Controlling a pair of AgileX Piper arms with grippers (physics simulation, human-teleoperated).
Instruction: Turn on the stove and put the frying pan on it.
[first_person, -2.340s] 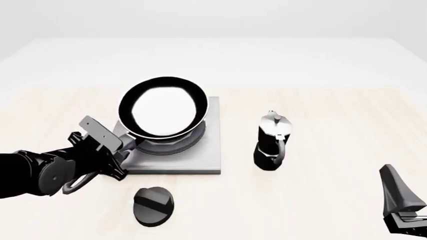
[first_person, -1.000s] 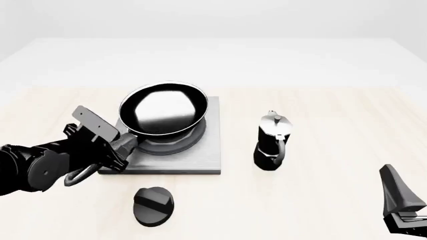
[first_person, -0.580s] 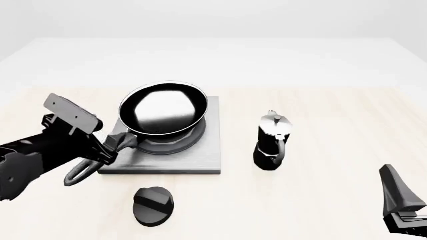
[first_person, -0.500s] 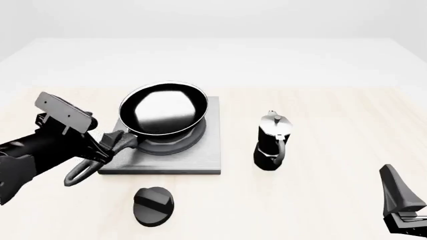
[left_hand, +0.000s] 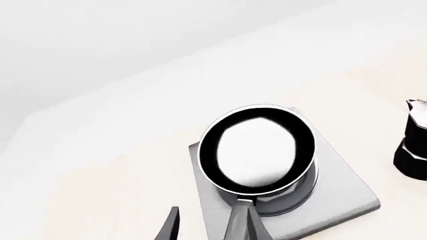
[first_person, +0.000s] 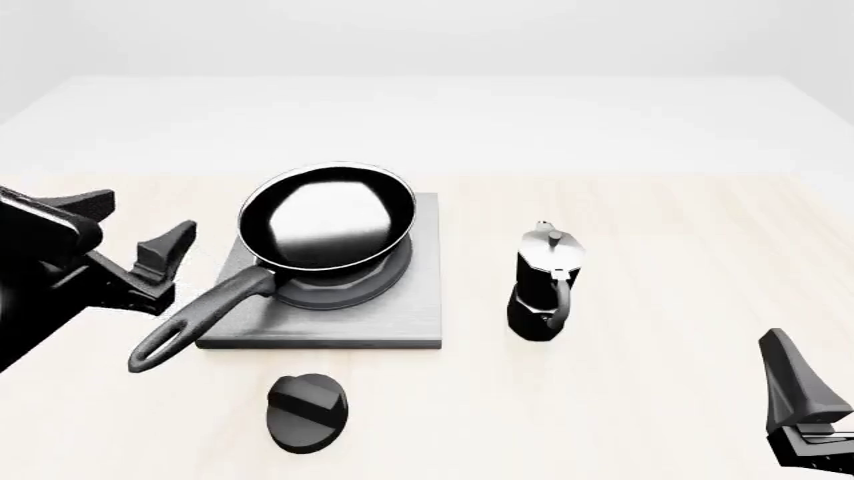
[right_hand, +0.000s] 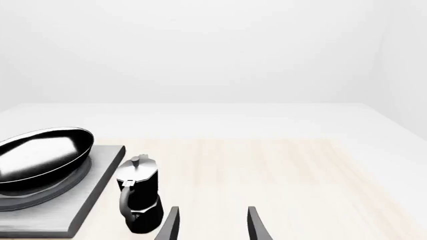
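The glossy black frying pan (first_person: 327, 220) sits on the burner rings of the grey stove plate (first_person: 400, 325), its long handle (first_person: 200, 318) pointing to the near left. The round black knob (first_person: 307, 410) lies in front of the plate. My left gripper (first_person: 138, 228) is open and empty, left of the handle and clear of it. In the left wrist view the frying pan (left_hand: 259, 150) and stove (left_hand: 347, 195) lie ahead of the open left gripper (left_hand: 212, 230). My right gripper (first_person: 801, 400) is at the near right, and the right wrist view shows the right gripper (right_hand: 212, 227) open and empty.
A black-and-silver moka pot (first_person: 545, 283) stands upright to the right of the stove, and it also shows in the right wrist view (right_hand: 139, 200) and at the edge of the left wrist view (left_hand: 413, 145). The light wooden table ends at a pale back edge.
My left gripper set the pan down tilted on the burner, let go of the handle, opened and drew back to the left. The right arm has not moved.
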